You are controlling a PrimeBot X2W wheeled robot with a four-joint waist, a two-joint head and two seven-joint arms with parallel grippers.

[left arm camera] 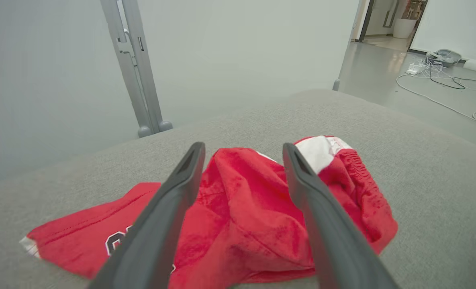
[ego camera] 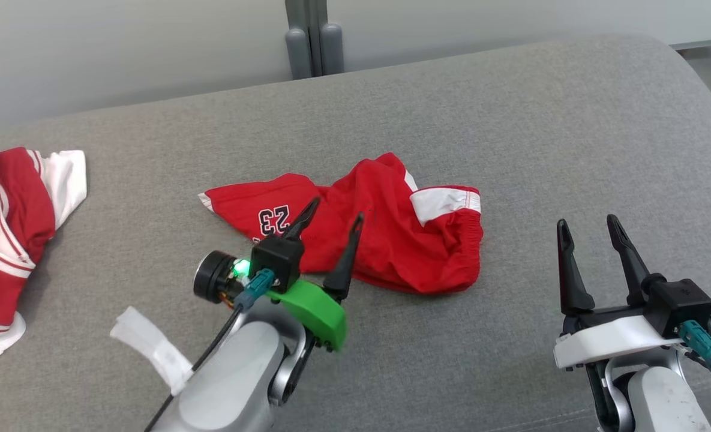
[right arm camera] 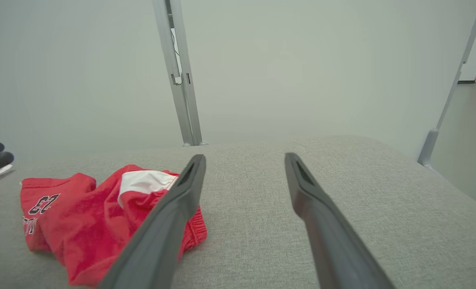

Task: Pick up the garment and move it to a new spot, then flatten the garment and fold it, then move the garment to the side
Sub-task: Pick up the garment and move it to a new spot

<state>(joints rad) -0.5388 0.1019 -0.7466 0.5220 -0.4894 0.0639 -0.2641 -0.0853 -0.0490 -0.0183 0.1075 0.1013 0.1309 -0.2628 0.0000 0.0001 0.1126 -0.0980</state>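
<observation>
From the head, we are looking down on a grey upholstered desk (ego camera: 511, 108), with a pale wall and a grey post (ego camera: 313, 42) standing behind it. The garment (ego camera: 391, 240), red shorts with white trim and the number 23, is lying crumpled near the desk's middle. The left tool (ego camera: 338, 209) is reaching over its near left part with fingers spread wide, gripping nothing. The right tool (ego camera: 587, 221) is hovering to the right, apart from the cloth, equally wide and empty. A second red-and-white garment (ego camera: 7, 228) is lying at the left edge.

Along the left wrist, we are seeing the left tool (left arm camera: 242, 146) gaping over the garment (left arm camera: 254, 208), whose folds are showing between its two fingers. They are not touching it. Cables (left arm camera: 442, 84) are trailing on the floor beyond the desk, to the right.

Along the right wrist, the right tool (right arm camera: 244, 156) is pointing over bare desk (right arm camera: 262, 241), open, with the garment (right arm camera: 81, 216) lying to its left.
</observation>
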